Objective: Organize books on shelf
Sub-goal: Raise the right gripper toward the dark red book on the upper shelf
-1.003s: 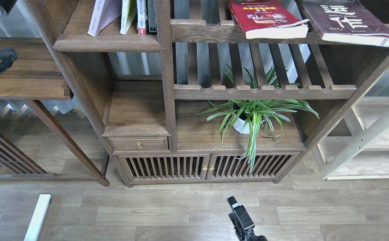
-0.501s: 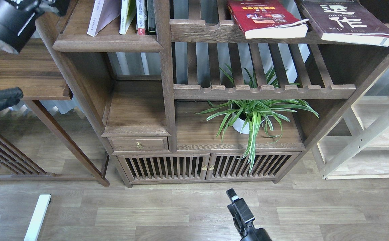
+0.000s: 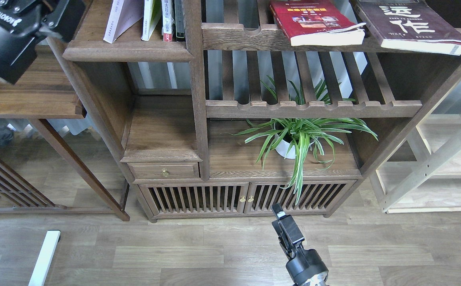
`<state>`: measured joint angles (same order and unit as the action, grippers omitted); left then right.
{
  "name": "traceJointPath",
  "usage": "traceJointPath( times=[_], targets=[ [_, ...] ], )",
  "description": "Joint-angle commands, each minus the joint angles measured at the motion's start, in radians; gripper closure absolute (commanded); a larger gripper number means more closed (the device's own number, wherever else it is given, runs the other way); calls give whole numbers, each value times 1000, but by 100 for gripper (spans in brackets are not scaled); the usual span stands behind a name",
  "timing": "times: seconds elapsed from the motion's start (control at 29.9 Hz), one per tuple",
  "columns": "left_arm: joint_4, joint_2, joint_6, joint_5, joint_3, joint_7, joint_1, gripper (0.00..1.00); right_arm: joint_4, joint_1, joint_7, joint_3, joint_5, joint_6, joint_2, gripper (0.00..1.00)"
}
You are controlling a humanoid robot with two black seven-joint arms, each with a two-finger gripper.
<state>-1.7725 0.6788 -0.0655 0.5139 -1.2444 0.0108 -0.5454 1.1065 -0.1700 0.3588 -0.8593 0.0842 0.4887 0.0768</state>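
Head view: shelf top-left holds leaning books, lavender-white paperback leftmost, tops cropped. Red book and maroon book lie flat on the slatted rack. Potted plant sits in the lower bay. Versus half a second ago, right gripper has risen toward the cabinet doors; fingers close together, gripping nothing. Left gripper moved in beside the shelf's left end, partly cropped, aperture can't tell.

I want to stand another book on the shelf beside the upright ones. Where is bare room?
The shelf is bare left of the leaning lavender-white book. Its right end is crowded: upright books pack against the post. The cubby board below looks bare too.
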Motion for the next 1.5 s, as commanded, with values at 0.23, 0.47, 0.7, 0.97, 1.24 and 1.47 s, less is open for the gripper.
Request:
traceJointPath(
  times=[0.23, 0.47, 0.7, 0.97, 1.24, 1.47],
  targets=[
    [-1, -39, -227, -1, -173, 6, 226, 50, -1, 112, 0, -3, 3, 0, -20, 1],
    [-1, -218, -399, -2, -280, -20, 392, 47, 1, 155, 0, -3, 2, 0, -52, 1],
    [45, -323, -423, -5, -299, -22, 533, 38, 0, 187, 0, -4, 2, 0, -54, 1],
    [120, -401, -423, -61, -261, -37, 581, 33, -1, 271, -32, -32, 2, 0, -43, 1],
    [174, -403, -423, -175, -224, -106, 595, 18, 22, 257, -29, -92, 5, -30, -8, 1],
    [257, -429, -423, -250, -222, -115, 596, 16, 75, 303, -31, -239, 52, -50, 44, 1]
  ],
)
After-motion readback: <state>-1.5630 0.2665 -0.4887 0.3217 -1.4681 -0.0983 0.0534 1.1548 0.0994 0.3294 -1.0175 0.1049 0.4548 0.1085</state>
